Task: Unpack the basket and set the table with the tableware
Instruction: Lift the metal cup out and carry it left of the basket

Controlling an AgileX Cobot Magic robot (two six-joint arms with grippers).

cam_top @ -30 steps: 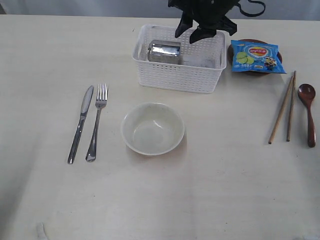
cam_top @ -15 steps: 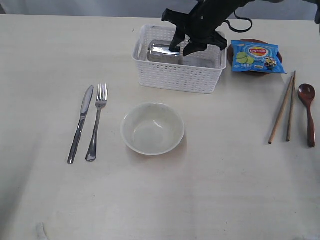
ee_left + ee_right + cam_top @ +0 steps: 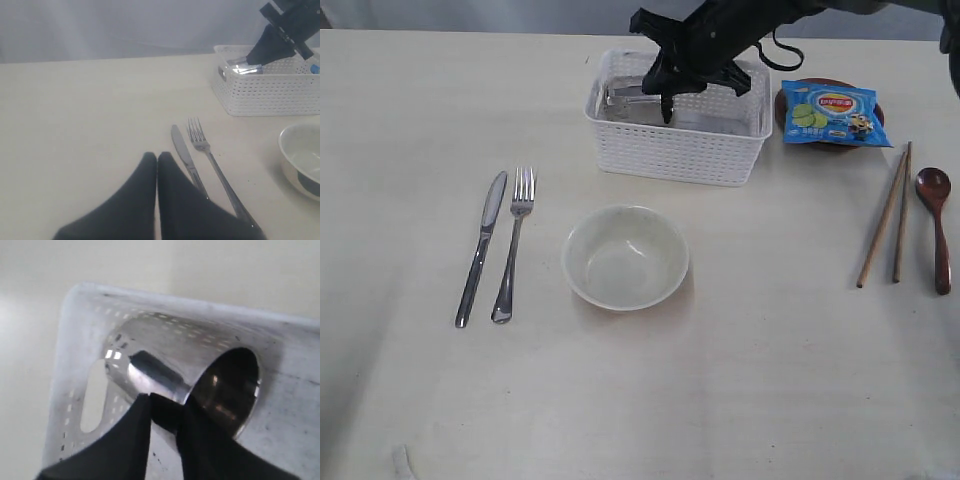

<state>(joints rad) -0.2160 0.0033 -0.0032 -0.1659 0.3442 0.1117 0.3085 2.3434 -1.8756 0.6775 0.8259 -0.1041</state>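
Left wrist view, left hand [image 3: 157, 158]: fingers together, tips touching, nothing between them. It is over the bare tabletop [image 3: 720, 400], and the handle ends of the knife and fork run in beside its fingers.
Knife [image 3: 483, 247]: flat on the tabletop at the left of the exterior view, blade pointing away towards the far side.
Fork [image 3: 513, 245]: just beside the knife on its right, parallel to it, tines at the far end.
Bowl [image 3: 626, 257]: pale cream, upright, mouth up. It sits mid-tabletop, right of the fork and apart from it, on the near side of the basket.
Chopsticks [image 3: 885, 215]: wooden pair lying side by side at the right, closer together at the far end.
Spoon [image 3: 938, 225]: dark red-brown, just right of the chopsticks, with its bowl end at the far side.
Basket [image 3: 670, 155]: white with perforated walls, beyond the bowl near the far edge of the tabletop.
Snack packet [image 3: 833, 113]: blue, just right of the basket, lying on top of a small brown plate [image 3: 782, 100], of which only the rim shows.
Cup [image 3: 165, 355]: shiny steel, on its side inside the basket at its left end. Its base points to the end wall with the cut-out handle.
Right hand [image 3: 165, 407]: reaches down into the basket from the far side. Its fingers are drawn in on the cup's rim, one against the outer wall and the other at the mouth, and they are still closing, not yet clamped there.
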